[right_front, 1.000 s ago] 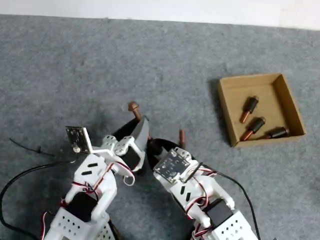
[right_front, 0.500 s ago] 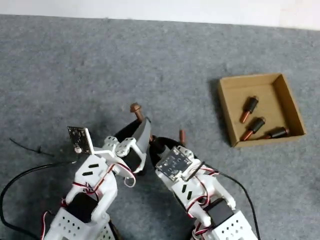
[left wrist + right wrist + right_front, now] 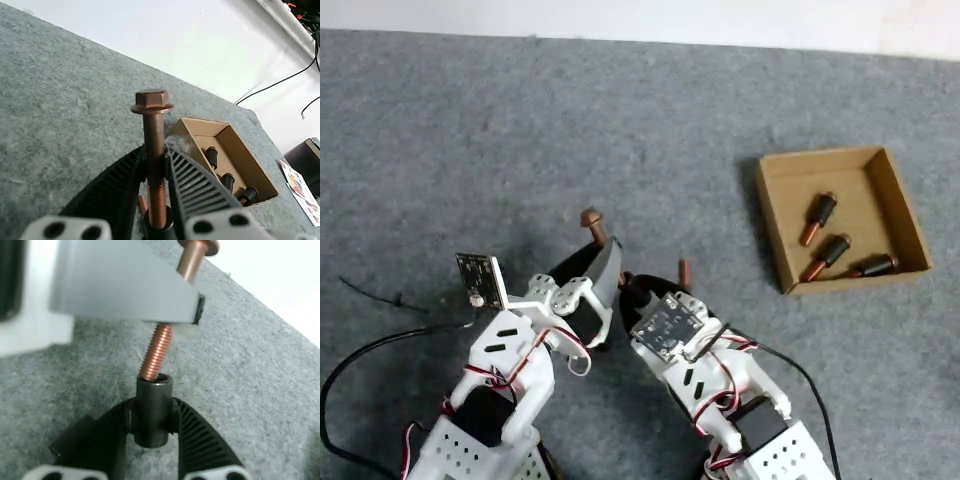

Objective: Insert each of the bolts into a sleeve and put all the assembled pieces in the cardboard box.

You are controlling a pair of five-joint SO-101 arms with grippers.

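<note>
Near the mat's (image 3: 470,130) middle, the left gripper (image 3: 156,152) is clamped on a bolt's (image 3: 154,130) shank, with the head out beyond the fingers. The right gripper (image 3: 152,415) is closed around a sleeve (image 3: 154,395), and the bolt's tip sits at the sleeve's mouth. A second bolt (image 3: 685,272) sits beside them. The box (image 3: 770,225), near the right edge, holds three assembled pieces (image 3: 828,252).

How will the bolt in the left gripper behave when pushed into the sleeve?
Probably stiff: the bolt looks like solid metal. Its threads may catch on the sleeve rim. Pinched mid-shank, it could pivot in the left gripper.
</note>
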